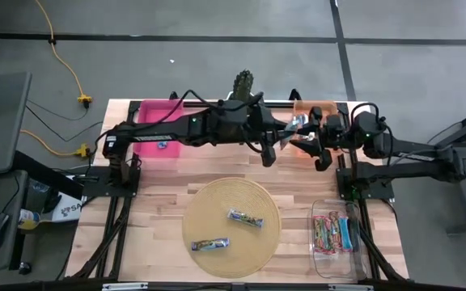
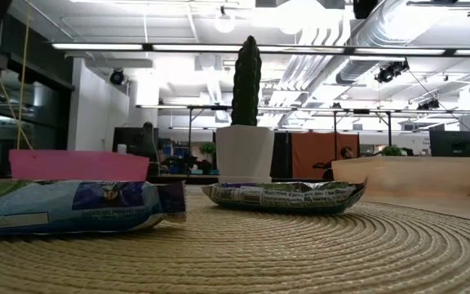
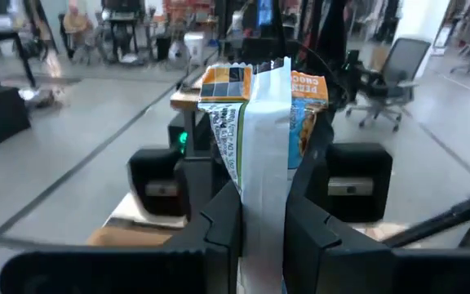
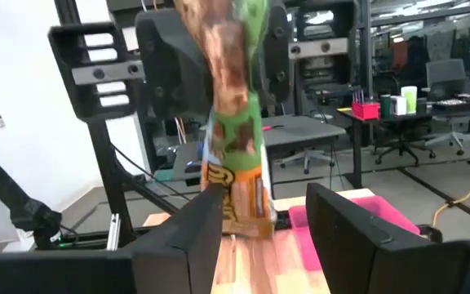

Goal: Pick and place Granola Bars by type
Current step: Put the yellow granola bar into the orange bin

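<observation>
My left gripper (image 1: 285, 133) reaches across the far side of the table and is shut on a granola bar (image 3: 259, 106) with an orange, green and white wrapper. The bar's free end (image 4: 239, 204) stands between the open fingers of my right gripper (image 4: 268, 224), which faces it from the table's right; gaps show on both sides. Two more granola bars (image 1: 245, 218) (image 1: 210, 244) lie flat on the round woven mat (image 1: 233, 190). Several bars lie in a clear tray (image 1: 336, 234) at the near right. My left gripper pinches one end of the bar (image 3: 261, 184) between its two fingers (image 3: 223, 220), which lie along the bar. It comes in level from the table's left. The bar sticks out beyond the fingertips toward my right gripper, lifted clear above the table.
A pink bin (image 1: 156, 129) stands at the far left and an orange bin (image 1: 318, 107) at the far right, below the two grippers. A potted cactus (image 1: 243, 85) stands at the far edge between them. Bare wood lies around the mat.
</observation>
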Tool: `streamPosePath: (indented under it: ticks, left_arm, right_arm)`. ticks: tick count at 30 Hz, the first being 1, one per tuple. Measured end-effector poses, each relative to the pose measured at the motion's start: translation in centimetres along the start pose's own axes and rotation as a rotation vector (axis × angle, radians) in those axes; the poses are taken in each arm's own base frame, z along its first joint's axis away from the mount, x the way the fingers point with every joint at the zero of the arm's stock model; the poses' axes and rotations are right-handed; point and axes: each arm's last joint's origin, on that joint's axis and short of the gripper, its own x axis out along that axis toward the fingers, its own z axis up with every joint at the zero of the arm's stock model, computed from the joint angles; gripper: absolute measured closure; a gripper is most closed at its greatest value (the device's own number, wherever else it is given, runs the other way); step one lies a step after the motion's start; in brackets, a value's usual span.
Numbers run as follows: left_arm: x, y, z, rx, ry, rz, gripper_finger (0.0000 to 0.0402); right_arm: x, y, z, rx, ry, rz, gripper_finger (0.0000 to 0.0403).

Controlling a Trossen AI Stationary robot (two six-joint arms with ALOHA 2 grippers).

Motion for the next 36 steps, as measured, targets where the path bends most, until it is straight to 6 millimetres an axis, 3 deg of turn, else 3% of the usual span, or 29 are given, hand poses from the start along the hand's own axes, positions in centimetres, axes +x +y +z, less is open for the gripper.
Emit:
streamPosePath:
  ticks: [17, 29, 36]
  left_arm:
    - [0.7, -0.1, -0.4, 0.005, -0.016, -0.023, 0.0345]
    - [0.7, -0.1, -0.4, 0.026, -0.019, -0.017, 0.0345]
    - [0.7, -0.1, -0.3, 0.031, -0.022, -0.006, 0.0345]
  right_arm:
    - [0.5, 0.3, 0.2, -0.004, -0.021, 0.13, 0.0241]
    - [1.1, 0.1, -0.2, 0.002, -0.011, 0.134, 0.0188]
    - [2.5, -0.3, -0.4, 0.005, -0.05, 0.143, 0.0183]
